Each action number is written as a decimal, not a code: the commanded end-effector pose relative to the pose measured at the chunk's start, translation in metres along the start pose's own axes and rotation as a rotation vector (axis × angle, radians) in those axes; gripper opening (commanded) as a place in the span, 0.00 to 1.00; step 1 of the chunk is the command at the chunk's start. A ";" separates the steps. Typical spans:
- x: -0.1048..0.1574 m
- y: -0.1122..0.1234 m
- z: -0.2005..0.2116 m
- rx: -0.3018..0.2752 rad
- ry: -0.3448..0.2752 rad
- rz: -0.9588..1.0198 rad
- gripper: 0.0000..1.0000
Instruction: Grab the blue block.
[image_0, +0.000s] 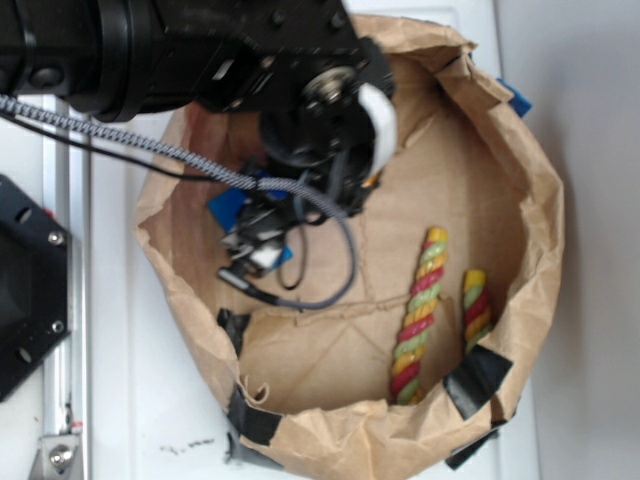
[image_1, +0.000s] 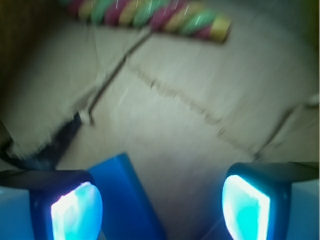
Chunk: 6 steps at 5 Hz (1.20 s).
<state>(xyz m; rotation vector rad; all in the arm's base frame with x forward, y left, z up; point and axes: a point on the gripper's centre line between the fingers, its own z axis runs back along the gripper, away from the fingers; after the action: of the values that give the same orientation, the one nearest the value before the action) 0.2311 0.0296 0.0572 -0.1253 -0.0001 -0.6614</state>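
Landmark: crumpled brown paper bag (image_0: 530, 180) opened out into a shallow basin, one of it, lying on a white table (image_0: 130, 400).

Black robot arm (image_0: 200, 50) comes in over the bag's upper-left rim. One gripper (image_1: 162, 202), fingers spread wide apart with part of the blue block and some bag floor between them, nothing pinched. Wrist view shows two glowing cyan finger pads (image_1: 77, 212), one at each lower corner.

One flat bright blue rectangular block (image_1: 127, 200) lies on the bag floor in the left part of the bag, near the left wall. In the wrist view it sits just beside the left-hand pad and runs into the gap; contact cannot be told, frame is blurred. In the exterior view only slivers of blue show under the wrist.

Twisted multicolour rope sticks (red/green/yellow): two, a long one (image_0: 420, 315) and a short one (image_0: 476, 305), side by side in the right-lower part of the bag, well apart from the block.

Black tape patches (image_0: 478, 378) on the bag's lower rim: at least three visible.
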 end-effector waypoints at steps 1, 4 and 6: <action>0.005 -0.017 -0.012 0.108 0.003 -0.060 1.00; -0.010 -0.054 -0.024 0.118 0.014 -0.116 1.00; -0.008 -0.048 -0.056 0.145 0.059 -0.101 1.00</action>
<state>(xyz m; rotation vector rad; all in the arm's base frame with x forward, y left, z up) 0.1992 0.0026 0.0116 0.0314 -0.0088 -0.7316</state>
